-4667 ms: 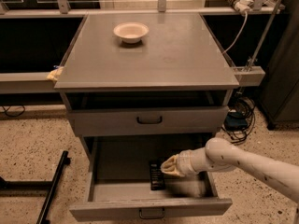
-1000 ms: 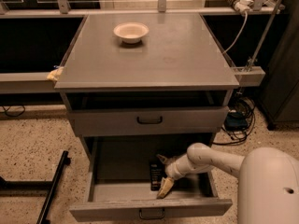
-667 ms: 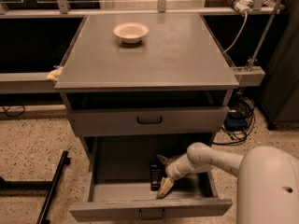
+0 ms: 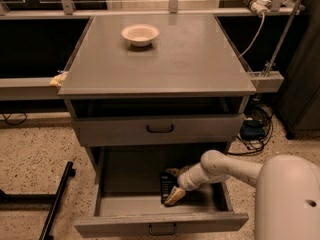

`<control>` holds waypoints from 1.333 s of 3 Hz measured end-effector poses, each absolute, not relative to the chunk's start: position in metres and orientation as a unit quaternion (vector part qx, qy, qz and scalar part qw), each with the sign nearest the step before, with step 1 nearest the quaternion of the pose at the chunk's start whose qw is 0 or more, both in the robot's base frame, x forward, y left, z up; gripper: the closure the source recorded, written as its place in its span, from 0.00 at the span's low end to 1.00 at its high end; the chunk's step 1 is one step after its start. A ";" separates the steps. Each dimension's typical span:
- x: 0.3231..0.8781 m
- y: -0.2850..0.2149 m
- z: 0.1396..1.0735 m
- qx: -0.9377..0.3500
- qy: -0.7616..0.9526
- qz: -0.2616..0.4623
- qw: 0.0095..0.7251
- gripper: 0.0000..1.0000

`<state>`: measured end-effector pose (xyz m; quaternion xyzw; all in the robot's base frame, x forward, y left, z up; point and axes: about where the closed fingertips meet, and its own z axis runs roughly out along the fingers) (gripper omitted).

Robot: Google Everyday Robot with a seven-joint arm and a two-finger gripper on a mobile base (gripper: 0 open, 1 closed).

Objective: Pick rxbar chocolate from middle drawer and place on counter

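In the open middle drawer (image 4: 120, 204), the pincer (image 4: 173, 197) had dropped from its level reach of a few seconds before to a downward tilt. Its tip sat low on the tray floor, right against the rxbar chocolate (image 4: 165, 183). Over the last second it had barely shifted, which read as settling into a grasp rather than travelling. Whether it had closed on the bar or only lay beside it, I could not tell. The bar was in the drawer, apparently not lifted. The desk (image 4: 195, 59) above carried the cream bowl (image 4: 140, 34), so the lift and placement remained to be done.
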<state>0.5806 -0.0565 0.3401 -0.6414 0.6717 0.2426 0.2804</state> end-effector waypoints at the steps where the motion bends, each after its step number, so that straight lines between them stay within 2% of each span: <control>1: 0.581 -0.056 0.348 -0.641 0.672 0.243 0.280 0.87; 2: 0.581 -0.056 0.351 -0.641 0.672 0.243 0.280 1.00; 4: 0.574 -0.064 0.353 -0.634 0.683 0.242 0.271 1.00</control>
